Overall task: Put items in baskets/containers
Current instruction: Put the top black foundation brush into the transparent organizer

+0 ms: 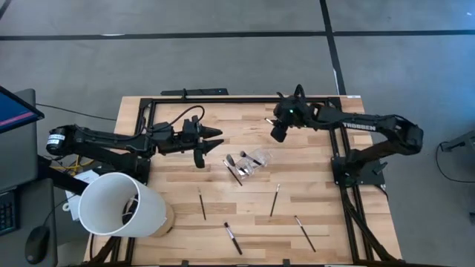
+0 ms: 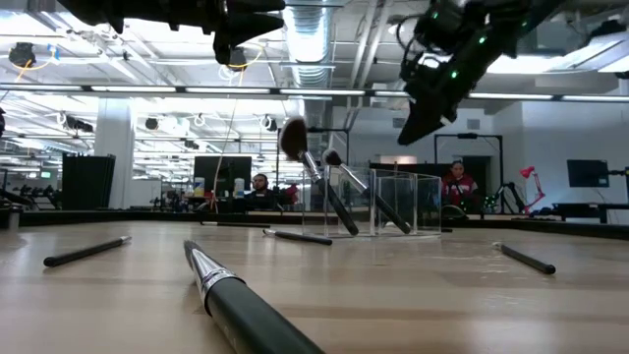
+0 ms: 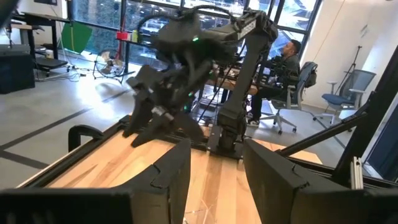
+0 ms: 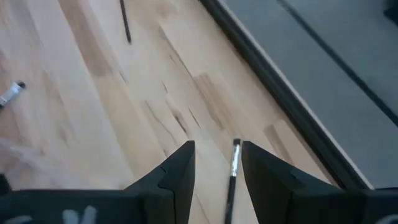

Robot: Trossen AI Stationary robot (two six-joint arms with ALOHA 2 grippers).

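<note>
I am judging the job as partly done. The clear box (image 1: 249, 164) is sitting near the middle of the surface, and a few brushes (image 1: 236, 167) are already leaning in it; the low view is showing two fluffy tips (image 2: 293, 139) sticking up over its rim. How many are inside I cannot count.

Loose sticks are still lying out. Toward the near edge I am counting four: one (image 1: 201, 202) left of centre, one (image 1: 274, 199) right of centre, one (image 1: 233, 238) close to the near edge, and one (image 1: 304, 233) toward the near right corner. A fifth small one (image 1: 269, 121) is lying close to the far edge.

The right claw (image 1: 278, 134) is hanging over that far stretch, its fingers (image 4: 176, 167) parted narrowly and carrying nothing, and its wrist view is showing a thin stick (image 4: 232, 169) on the wood lined up in the gap between them. I am reading that as the next pick, not yet gripped.

The left claw (image 1: 202, 153) is waiting left of the box, above the surface, fingers (image 3: 171, 172) spread moderately and empty.

So I am estimating at least five items left to collect.
</note>
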